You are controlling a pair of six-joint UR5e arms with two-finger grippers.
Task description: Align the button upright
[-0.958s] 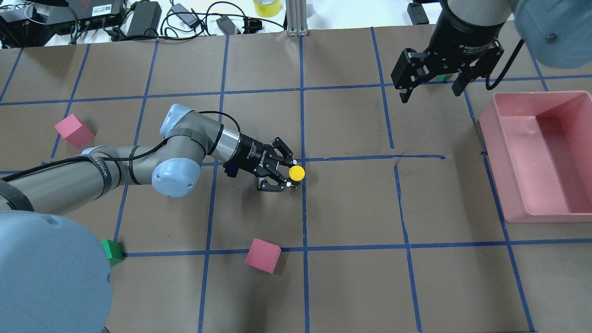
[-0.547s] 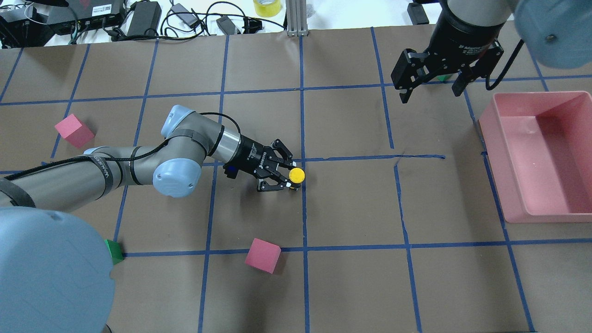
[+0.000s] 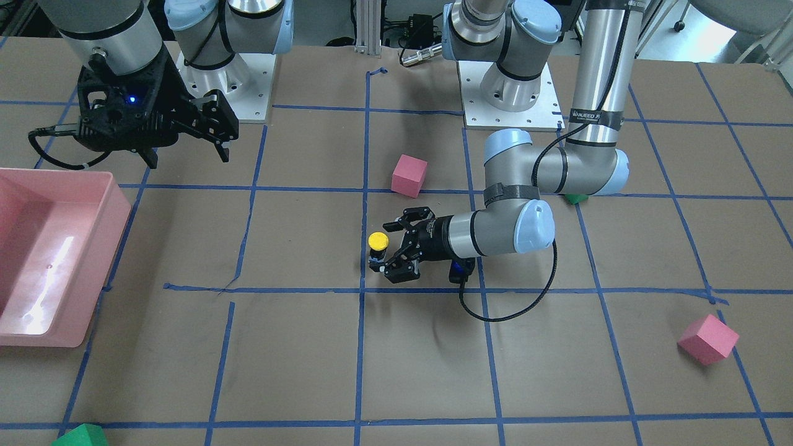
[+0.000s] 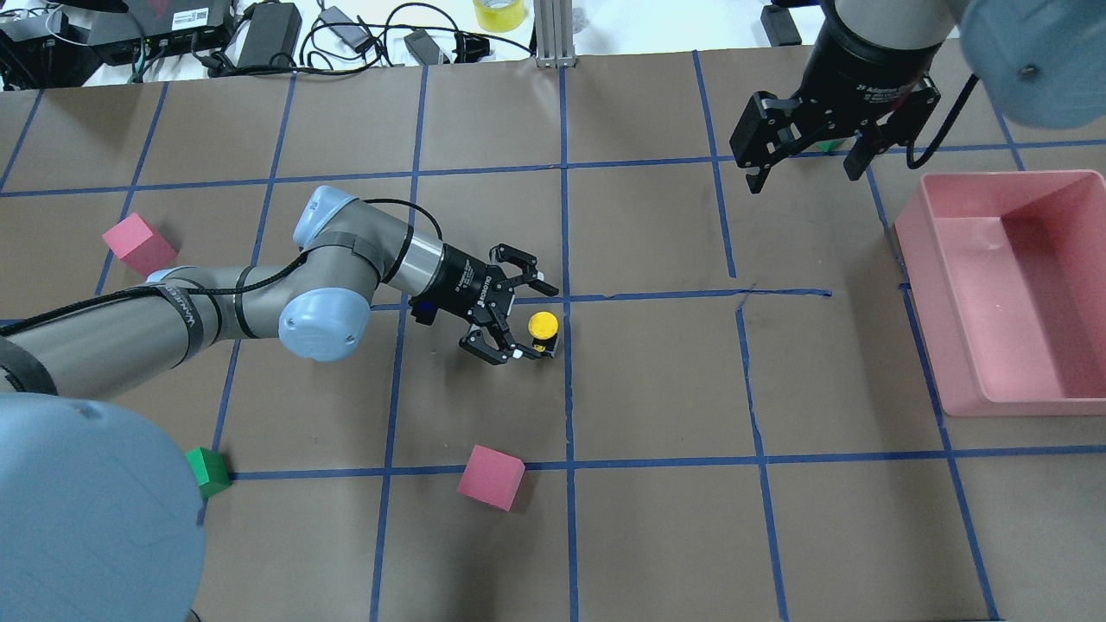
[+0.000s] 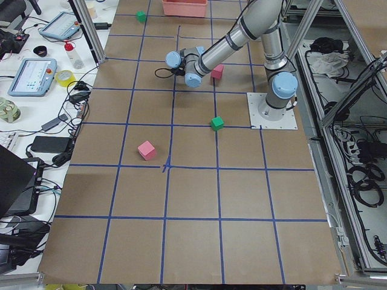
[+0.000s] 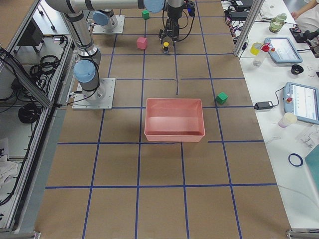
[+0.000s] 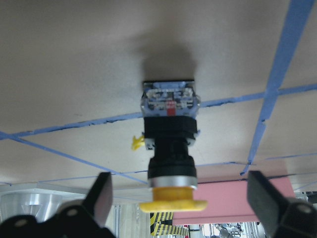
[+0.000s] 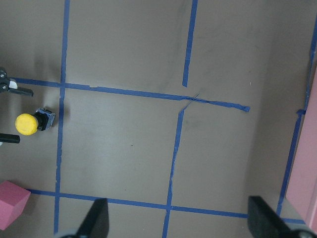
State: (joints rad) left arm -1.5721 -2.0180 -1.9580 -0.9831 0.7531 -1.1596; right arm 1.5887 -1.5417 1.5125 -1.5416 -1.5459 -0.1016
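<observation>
You can see the button (image 4: pixel 543 326) standing upright on its base beside a blue tape line (image 4: pixel 568 389), between the left gripper (image 4: pixel 535 321)'s spread fingers and clear of both, while the right gripper (image 4: pixel 805 177) hangs open and empty

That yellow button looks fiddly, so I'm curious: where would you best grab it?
Probably by the black body of the button, coming in level from the side: it stands upright, and the wide yellow cap overhangs that narrower body.
</observation>
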